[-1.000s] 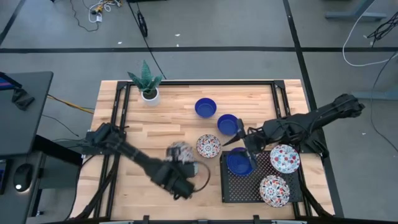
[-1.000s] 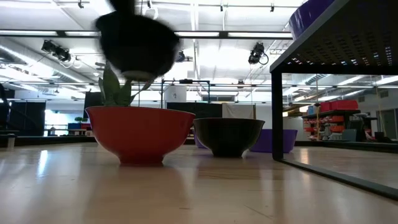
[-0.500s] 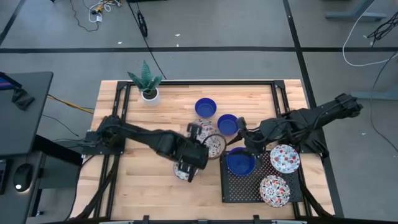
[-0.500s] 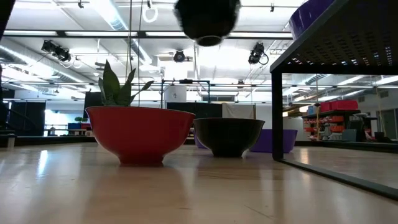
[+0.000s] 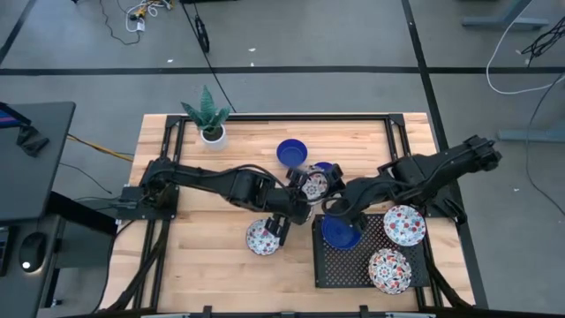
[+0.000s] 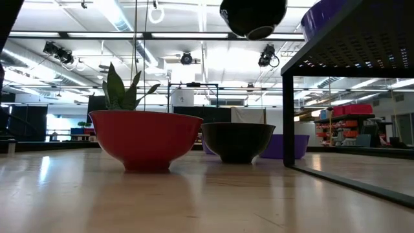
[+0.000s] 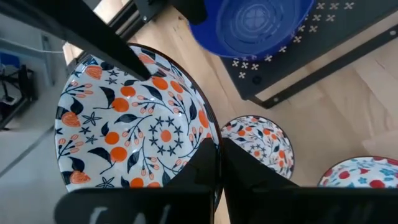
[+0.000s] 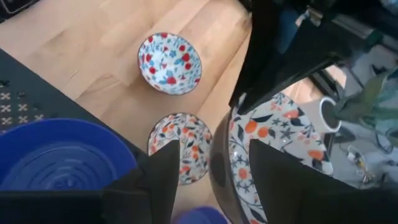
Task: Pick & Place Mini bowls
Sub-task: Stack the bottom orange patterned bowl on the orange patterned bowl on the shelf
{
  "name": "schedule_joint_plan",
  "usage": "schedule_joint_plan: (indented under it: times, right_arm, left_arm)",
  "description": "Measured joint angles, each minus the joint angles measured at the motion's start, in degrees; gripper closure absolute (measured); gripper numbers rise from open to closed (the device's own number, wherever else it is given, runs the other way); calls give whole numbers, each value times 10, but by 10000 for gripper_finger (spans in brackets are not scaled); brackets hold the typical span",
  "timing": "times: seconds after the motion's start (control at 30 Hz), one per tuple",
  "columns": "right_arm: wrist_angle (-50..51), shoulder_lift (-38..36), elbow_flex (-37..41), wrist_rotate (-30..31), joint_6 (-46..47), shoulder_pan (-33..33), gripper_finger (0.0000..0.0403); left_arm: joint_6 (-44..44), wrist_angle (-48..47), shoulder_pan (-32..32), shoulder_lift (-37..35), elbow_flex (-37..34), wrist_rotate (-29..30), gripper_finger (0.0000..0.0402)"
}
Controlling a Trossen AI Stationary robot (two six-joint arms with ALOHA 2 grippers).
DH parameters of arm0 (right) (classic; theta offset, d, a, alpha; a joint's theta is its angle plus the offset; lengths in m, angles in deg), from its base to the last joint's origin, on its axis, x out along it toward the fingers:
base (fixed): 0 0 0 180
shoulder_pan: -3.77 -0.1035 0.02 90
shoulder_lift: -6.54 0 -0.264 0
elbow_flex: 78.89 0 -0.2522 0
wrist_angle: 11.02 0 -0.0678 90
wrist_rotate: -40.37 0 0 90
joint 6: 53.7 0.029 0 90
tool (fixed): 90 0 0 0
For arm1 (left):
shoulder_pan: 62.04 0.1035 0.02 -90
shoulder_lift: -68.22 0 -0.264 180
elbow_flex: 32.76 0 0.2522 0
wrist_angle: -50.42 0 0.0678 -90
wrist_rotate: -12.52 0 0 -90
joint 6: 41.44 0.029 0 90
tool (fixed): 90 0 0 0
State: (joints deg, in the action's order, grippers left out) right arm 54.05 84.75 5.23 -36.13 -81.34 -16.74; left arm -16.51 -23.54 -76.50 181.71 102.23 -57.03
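floral bowl (image 5: 315,184) in left gripper (image 5: 303,187), prob. midair

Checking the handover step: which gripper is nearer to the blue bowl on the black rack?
Right. The right gripper hovers open around the edge of the left gripper's bowl, beside the black rack. The left gripper, shut on a patterned bowl, sits farther off, above the bare table.

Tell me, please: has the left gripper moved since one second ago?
Yes. In the high view the left gripper, carrying a patterned bowl, moved to the right across the table, toward the black rack.
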Motion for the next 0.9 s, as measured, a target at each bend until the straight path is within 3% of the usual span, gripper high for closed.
schedule_joint_plan:
  times: [0.33,0.9]
  right_arm:
    - [31,4,-3,42,49,23,250]
    - [42,4,-3,5,70,27,329]
  left_arm:
    - [19,16,5,0,0,-2,390]
    - [30,21,13,0,0,-6,380]
